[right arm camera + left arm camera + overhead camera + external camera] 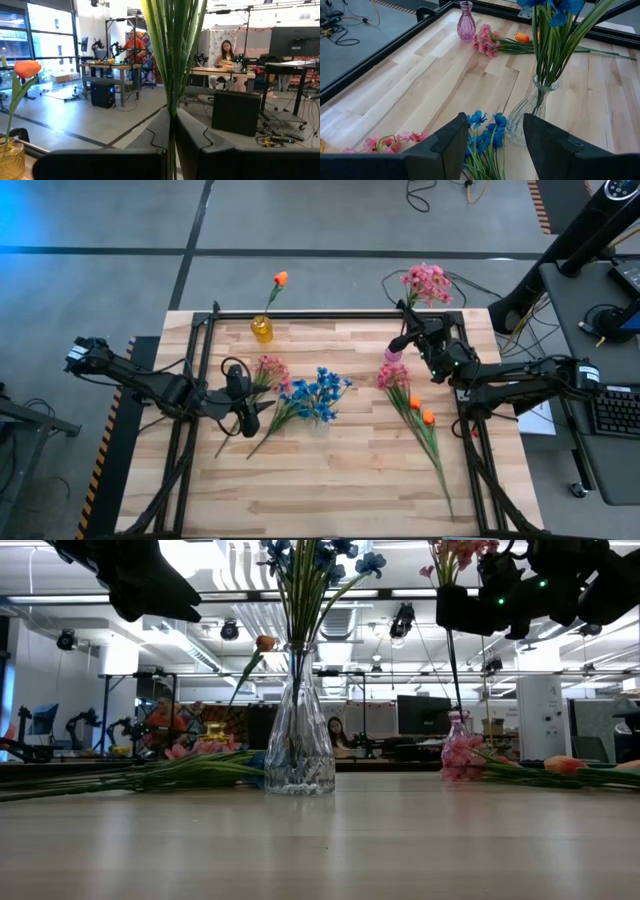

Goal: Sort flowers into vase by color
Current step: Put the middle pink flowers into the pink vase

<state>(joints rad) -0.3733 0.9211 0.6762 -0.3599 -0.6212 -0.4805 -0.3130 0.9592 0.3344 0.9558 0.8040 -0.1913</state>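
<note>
Three vases stand on the table, and the sorting is partly done. Closest is the clear vase [298, 745], which has tall blue flowers [555, 10] in it. Just beside it, more blue stems [482, 132] lie flat on the wood. The left gripper [495, 145] hangs right over them with its fingers spread apart and nothing between them. Some loose pink flowers [270, 370] lie close by too.

On the other side of the table, a pink stem [392, 376] and two orange buds [421, 410] lie on the wood, waiting to be sorted.

Farther back is the little pink vase [466, 22]. The right gripper [172, 135] is up above it, squeezed tight on the green stalks [172, 60] of a pink bunch [427, 282]. The stalks hang down toward the vase's mouth. I cannot tell if the tips are inside.

At the far edge, the yellow vase [262, 330] has one orange flower [280, 278] in it.

I think the step now is putting the pink bunch in the pink vase. The mouth is small, so the stalks must go straight down before the fingers let go
</note>
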